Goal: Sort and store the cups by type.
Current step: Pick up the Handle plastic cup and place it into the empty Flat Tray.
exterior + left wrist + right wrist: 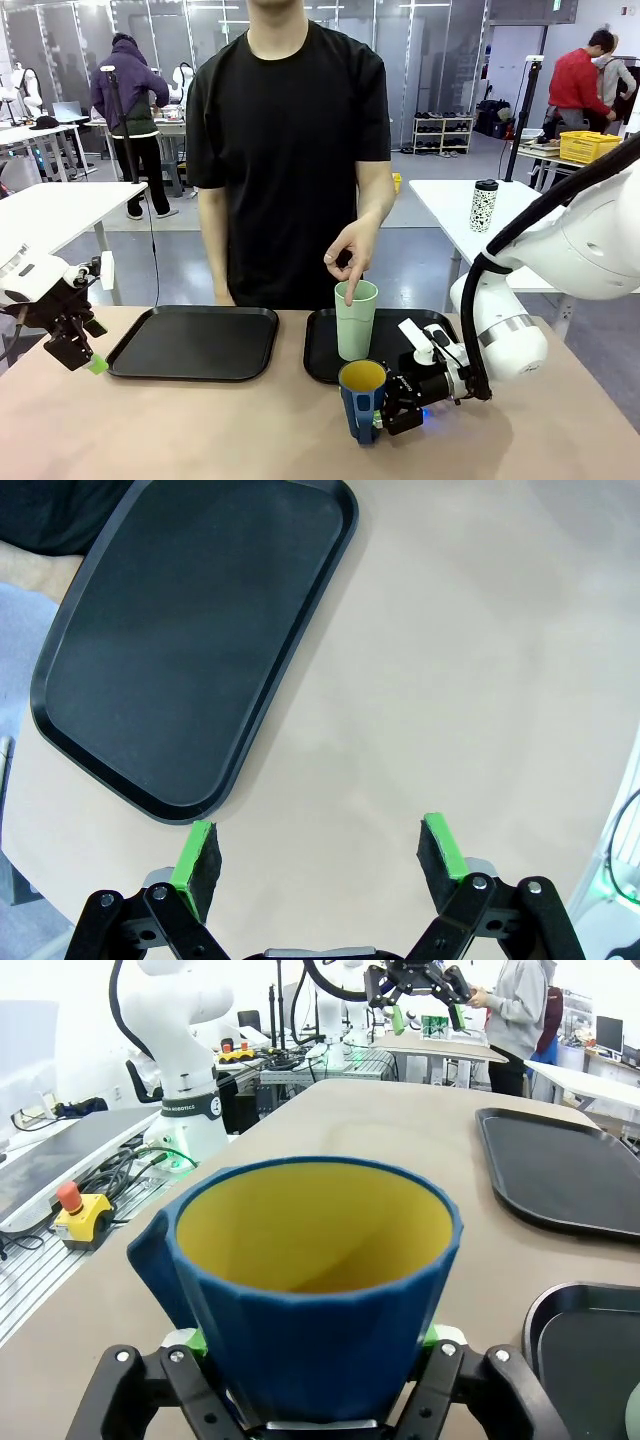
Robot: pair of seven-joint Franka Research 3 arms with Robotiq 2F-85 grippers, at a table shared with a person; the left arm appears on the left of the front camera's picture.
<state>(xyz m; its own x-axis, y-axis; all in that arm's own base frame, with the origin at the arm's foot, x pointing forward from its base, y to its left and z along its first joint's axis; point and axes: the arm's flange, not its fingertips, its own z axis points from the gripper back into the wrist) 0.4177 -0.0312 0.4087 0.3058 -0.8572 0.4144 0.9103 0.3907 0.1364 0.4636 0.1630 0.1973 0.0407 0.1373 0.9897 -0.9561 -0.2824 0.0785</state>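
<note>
A: Where do the cups stand; and who has hold of what?

B: The dark blue mug [361,398], yellow inside, stands upright on the bare table [200,430] near the robot's edge, just in front of the right-hand tray [322,365]; the right gripper [393,408] is closed on its body low down, a green pad pressed to each side, as the right wrist view shows; the handle [155,1265] sticks out clear of the jaws.

A: And the mint-green tumbler [356,320]?

B: Upright on the right-hand tray, at its near left corner, just behind the mug; the person's hand [352,255] hangs over its rim with fingertips dipping in.

A: The other arm?

B: The left gripper [78,352] hovers over the table's left edge, jaws spread wide and holding nothing; the left-hand tray [190,630] lies bare just beyond it.

A: How will the mug handle?

B: I judge it stiff and light for its size, likely plastic; the faceted wall gives the pads flat faces to bite on, yet it tapers toward the base, so a low grip could slide; holding at mid-height seems safer; the tumbler looks lighter and tall, easy to tip if nudged in passing.
</note>
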